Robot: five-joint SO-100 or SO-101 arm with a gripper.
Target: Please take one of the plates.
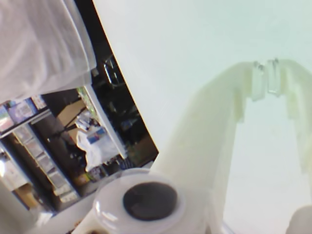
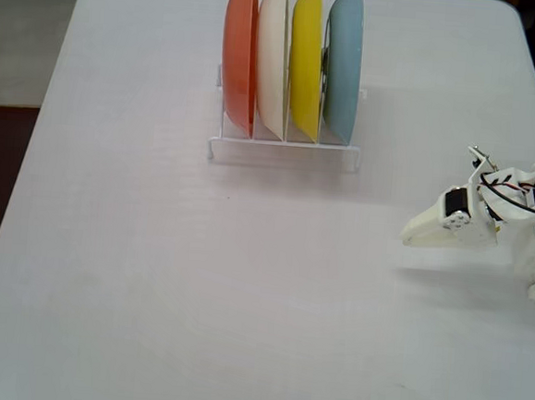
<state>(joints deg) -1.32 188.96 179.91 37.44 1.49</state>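
In the fixed view we see a big white counter (image 2: 196,278) that fills almost the whole frame. At the top middle stands a clear wire plate rack (image 2: 283,150). Four round plates stand on their edges in it, side by side and close together. From left to right they are the shiny orange-red plate (image 2: 241,59), the white plate (image 2: 273,61), the yellow plate (image 2: 305,59), and the round, shallow, shiny light blue plate (image 2: 345,67). The light blue plate is the last one on the right of the rack, so its right side faces bare counter.

Our white pincer (image 2: 411,235) is at the right of the frame, lower than the rack and well apart from it. Its tip points left. It holds nothing. In the wrist view the two white fingers (image 1: 258,83) meet at their tips in the upper right of the frame, so the pincer (image 1: 266,64) is closed up tight.

Between the pincer and the rack the counter is bare. The whole lower left half of the counter is bare too. The counter's right edge runs just beside the arm.
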